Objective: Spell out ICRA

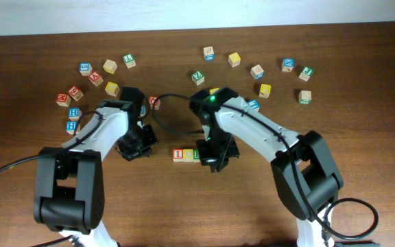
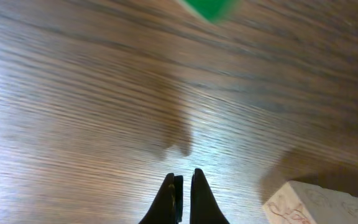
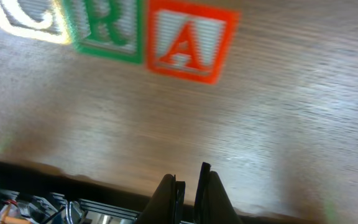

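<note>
Evidently the left pincer and right pincer are both closed (gripping nothing).

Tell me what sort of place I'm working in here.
Likely a robotics lab or demo bench: a wood-grain table against a plain white backdrop, scattered alphabet blocks, and a left arm and right arm trailing loose cables.
</note>
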`<action>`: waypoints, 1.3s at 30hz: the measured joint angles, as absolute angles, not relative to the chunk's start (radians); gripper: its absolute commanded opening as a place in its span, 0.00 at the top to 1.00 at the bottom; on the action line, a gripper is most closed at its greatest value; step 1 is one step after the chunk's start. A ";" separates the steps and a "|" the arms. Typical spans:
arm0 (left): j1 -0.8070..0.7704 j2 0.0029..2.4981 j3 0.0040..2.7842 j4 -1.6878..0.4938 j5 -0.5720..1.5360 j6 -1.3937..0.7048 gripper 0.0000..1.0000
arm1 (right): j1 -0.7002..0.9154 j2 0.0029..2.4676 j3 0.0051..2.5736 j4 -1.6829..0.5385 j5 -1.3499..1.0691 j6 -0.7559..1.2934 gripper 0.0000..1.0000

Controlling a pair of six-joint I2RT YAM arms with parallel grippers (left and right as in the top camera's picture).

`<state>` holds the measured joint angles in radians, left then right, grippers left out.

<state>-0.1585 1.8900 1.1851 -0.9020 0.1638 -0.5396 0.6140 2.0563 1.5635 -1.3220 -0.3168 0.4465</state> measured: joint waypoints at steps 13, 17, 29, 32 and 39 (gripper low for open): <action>-0.111 1.890 1.185 -0.920 0.160 -0.540 0.98 | 0.624 2.056 1.476 -1.152 -0.304 0.502 0.96; -0.111 1.890 1.185 -0.920 0.160 -0.540 0.97 | 0.624 2.056 1.476 -1.145 -0.285 0.503 0.96; -0.111 1.890 1.185 -0.920 0.160 -0.540 0.97 | 0.624 2.056 1.476 -1.131 -0.286 0.506 0.96; -0.111 1.890 1.185 -0.920 0.160 -0.540 0.97 | 0.624 2.056 1.476 -1.127 -0.286 0.506 0.96; -0.111 1.890 1.185 -0.920 0.160 -0.540 0.96 | 0.624 2.056 1.476 -1.127 -0.286 0.506 0.96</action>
<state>-0.1108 1.8900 1.1851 -0.9199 0.1600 -0.5396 0.6235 2.0563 1.4757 -1.1271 -0.2855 0.5056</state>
